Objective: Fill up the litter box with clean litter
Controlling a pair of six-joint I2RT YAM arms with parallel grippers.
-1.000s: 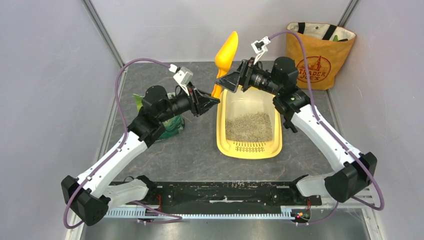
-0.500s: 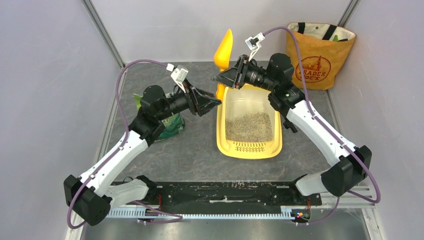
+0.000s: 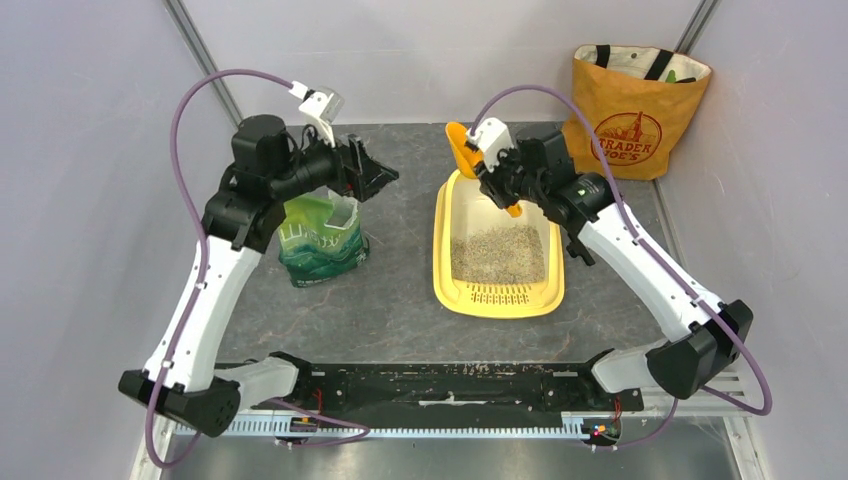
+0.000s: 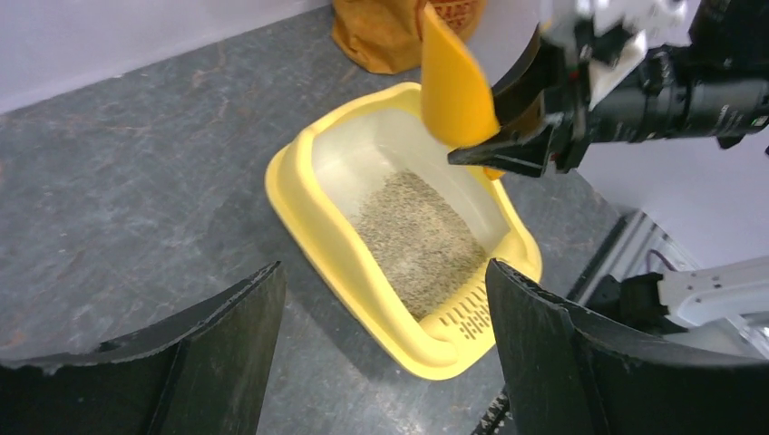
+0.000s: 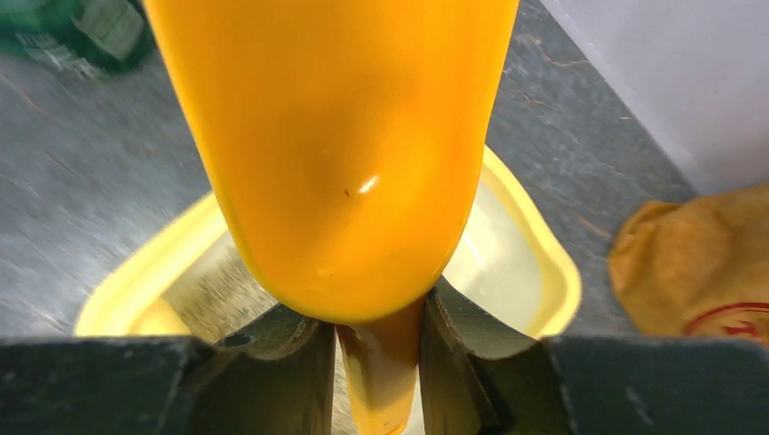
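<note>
Clean litter (image 3: 497, 255): loose granules lying in the grate-end half of the litter box (image 3: 442, 265), mid-counter (image 3: 400, 300). It probably pours and spills, so no direct grasp; move it by scoop (image 5: 335, 154), held at the handle.

Right claw (image 5: 379, 362) clamps the scoop handle above the box. Left claw (image 4: 383, 272) is spread wide and empty, near the green bag (image 3: 318, 240).

Tote (image 3: 630, 110) reads "TRADER JOE'S". Bag print is too small to read.

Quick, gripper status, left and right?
Left gripper: open, holding nothing.
Right gripper: closed on the orange scoop, at its handle.
</note>
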